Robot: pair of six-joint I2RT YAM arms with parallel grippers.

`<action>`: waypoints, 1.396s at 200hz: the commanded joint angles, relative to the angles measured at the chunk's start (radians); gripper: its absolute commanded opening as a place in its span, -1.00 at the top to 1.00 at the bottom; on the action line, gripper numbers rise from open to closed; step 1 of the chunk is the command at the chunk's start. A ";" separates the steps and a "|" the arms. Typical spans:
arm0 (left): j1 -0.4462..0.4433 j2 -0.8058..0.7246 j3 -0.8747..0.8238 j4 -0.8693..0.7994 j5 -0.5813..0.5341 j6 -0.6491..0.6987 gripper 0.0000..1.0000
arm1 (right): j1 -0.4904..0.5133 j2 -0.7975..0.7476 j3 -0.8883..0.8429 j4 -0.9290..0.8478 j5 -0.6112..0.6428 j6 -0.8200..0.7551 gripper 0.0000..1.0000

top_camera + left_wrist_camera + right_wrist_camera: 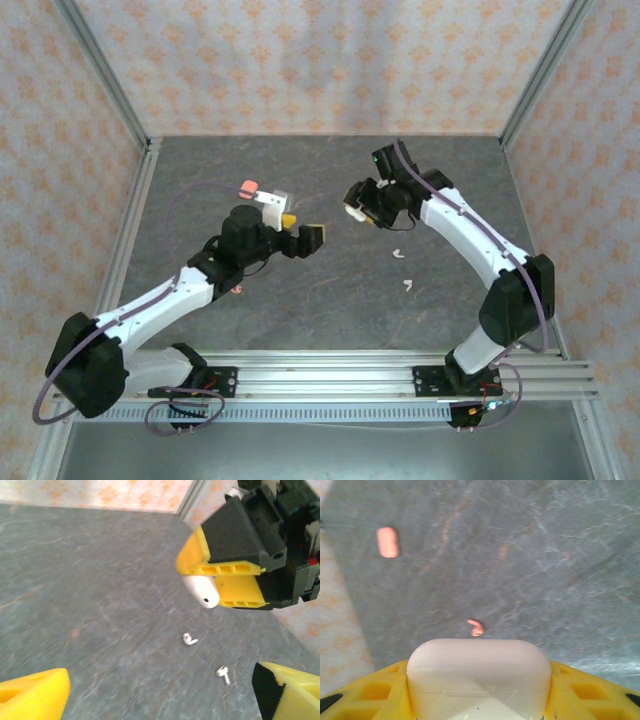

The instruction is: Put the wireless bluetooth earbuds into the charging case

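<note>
Pink case (248, 187): lying on the table (330, 310) at upper left of centre in the top view, with nothing touching it.
Pink earbud (476, 627): lying loose on the table, showing at lower centre of the right wrist view, just above the held case in the frame.
Left gripper (302, 230): hanging released left of centre, fingers spread wide with nothing between them and pointing toward the other arm.
White case (352, 211): being gripped off the table just right of centre; its lid is looking shut, as far as the right wrist view is showing.
Right gripper (360, 208): clenching the white case between its yellow fingers and presenting it toward the left gripper.
White earbuds (398, 253): two are lying loose lower right of centre, near each other and apart from both grippers.
Step in hand: the case is being held up and steadied; no earbud is seated yet.
Next move: likely the free left gripper is needing to open the lid, then go down for one small earbud, which is calling for a fine pinch.
</note>
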 commanded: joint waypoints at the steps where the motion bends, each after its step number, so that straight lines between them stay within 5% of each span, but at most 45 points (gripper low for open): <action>1: -0.028 0.066 0.084 0.146 0.045 -0.028 -0.82 | 0.001 -0.039 0.037 0.014 -0.063 0.079 -0.09; 42: -0.038 0.191 0.128 0.338 0.045 -0.128 -0.74 | 0.004 -0.079 0.059 0.018 -0.128 0.117 -0.08; 118: -0.042 0.306 0.197 0.396 0.074 -0.172 -0.26 | 0.002 -0.164 0.014 0.026 -0.132 0.164 -0.05; 158: -0.043 0.330 0.216 0.421 0.091 -0.202 -0.21 | 0.004 -0.170 -0.001 0.040 -0.152 0.182 -0.04; 186: -0.043 0.340 0.221 0.439 0.095 -0.244 0.02 | 0.004 -0.170 -0.007 0.058 -0.158 0.191 -0.04; 244: -0.043 0.334 0.261 0.370 0.109 -0.249 1.00 | 0.004 -0.188 -0.053 0.143 -0.161 0.182 -0.20; 279: -0.034 0.292 0.267 0.329 0.108 -0.279 1.00 | -0.004 -0.253 -0.054 0.165 -0.074 0.113 -0.51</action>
